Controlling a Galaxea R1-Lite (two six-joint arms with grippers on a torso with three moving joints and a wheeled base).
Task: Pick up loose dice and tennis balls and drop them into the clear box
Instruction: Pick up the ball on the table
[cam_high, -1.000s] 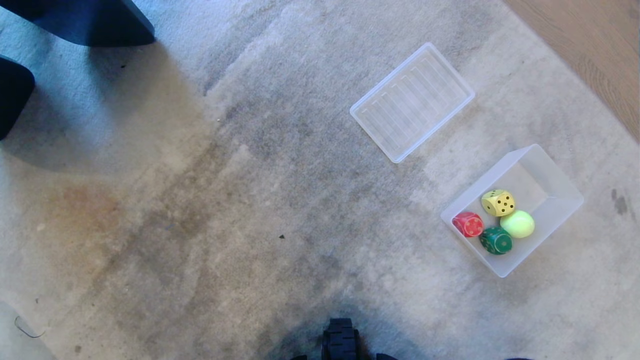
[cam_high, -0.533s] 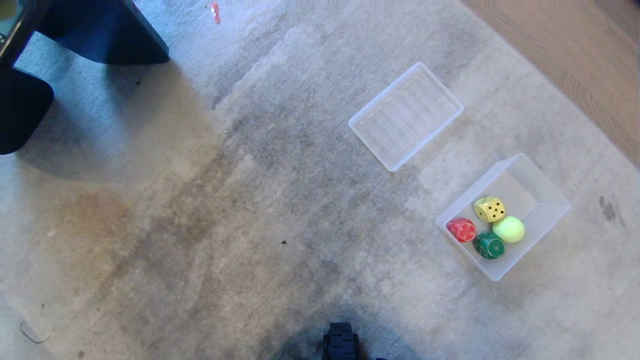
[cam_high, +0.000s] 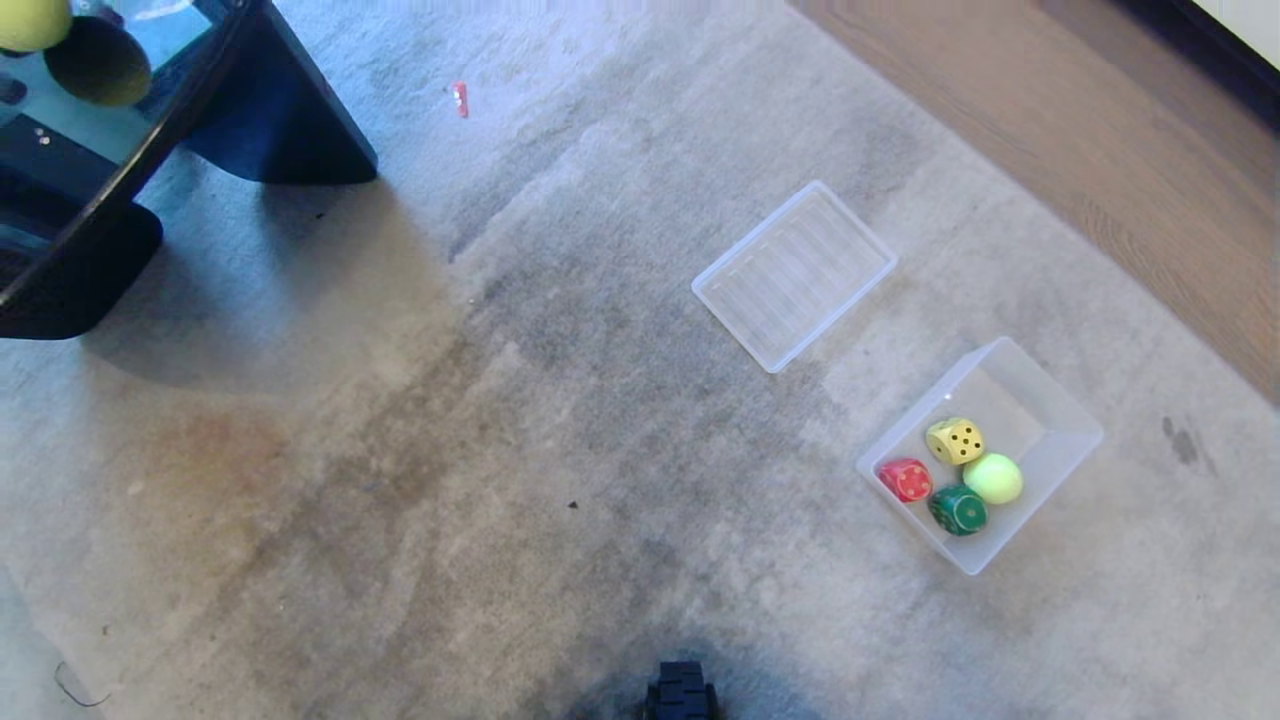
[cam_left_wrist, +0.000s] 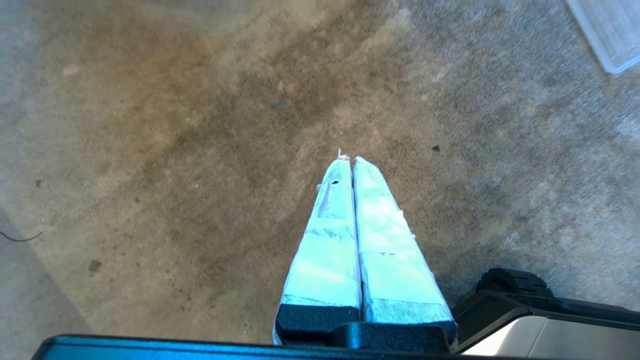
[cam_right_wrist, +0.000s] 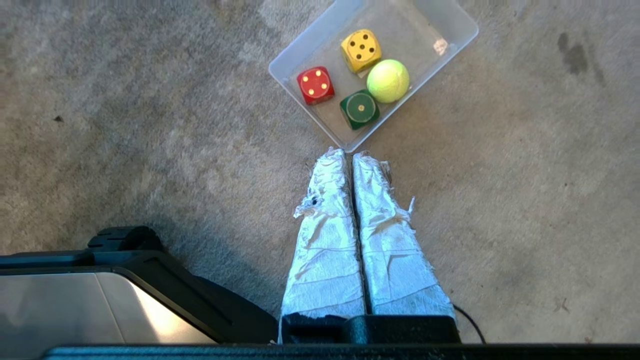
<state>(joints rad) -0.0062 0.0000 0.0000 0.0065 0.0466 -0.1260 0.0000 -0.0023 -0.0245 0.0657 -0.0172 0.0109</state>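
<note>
Head view: the whole scene is shifted down and shrunk against a second ago; the camera is raised, nothing on the carpet is moved.
Newly seen: a tennis ball (cam_high: 30, 22) on the glass bench (cam_high: 150, 150), far left.
Clear box (cam_high: 1060, 440): red, yellow and green dice plus one ball are held inside.
Left claw (cam_left_wrist: 348, 161): clenched, empty.
Right claw (cam_right_wrist: 345, 156): clenched, empty.
Meaning: the ball on the bench is judged the next pickup.

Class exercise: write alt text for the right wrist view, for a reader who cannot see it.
The right gripper, its taped fingers shut and empty, hangs above grey carpet just short of a corner of the clear box. Inside the box lie a red die, a yellow die, a green die and a tennis ball.
</note>
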